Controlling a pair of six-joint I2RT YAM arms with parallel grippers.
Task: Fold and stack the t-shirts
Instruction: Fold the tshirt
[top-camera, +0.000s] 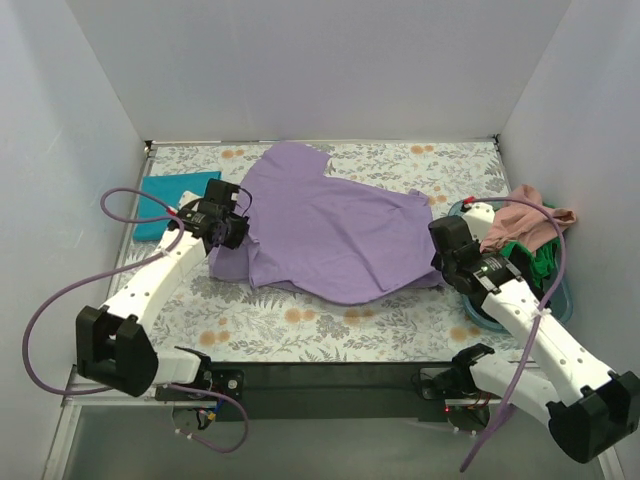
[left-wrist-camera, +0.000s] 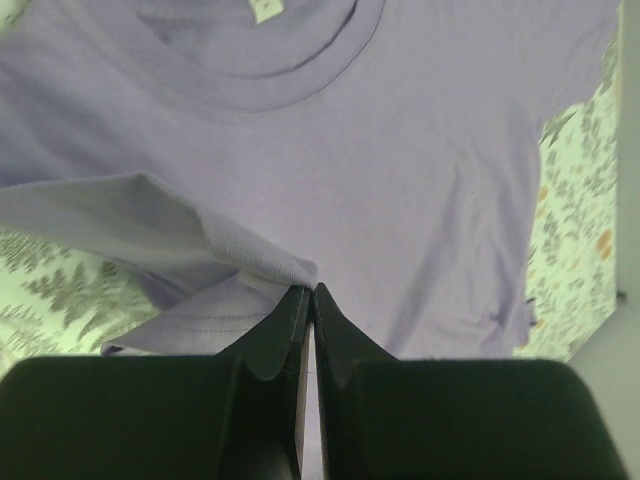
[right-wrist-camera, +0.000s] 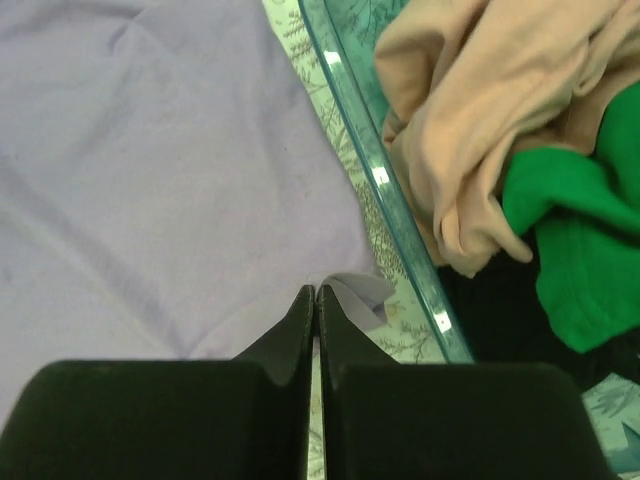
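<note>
A lavender-purple t-shirt lies spread on the floral cloth. My left gripper is shut on a raised fold at its left edge, by the collar; the pinched fabric lifts off the cloth at my gripper. My right gripper is shut on the shirt's right corner, the jaws closed on it. A folded teal t-shirt lies at the far left. Salmon-pink, green and black t-shirts sit crumpled in the tub.
The see-through blue tub stands at the right, its rim just right of my right gripper. The grey floral cloth covers the table. White walls enclose the back and sides.
</note>
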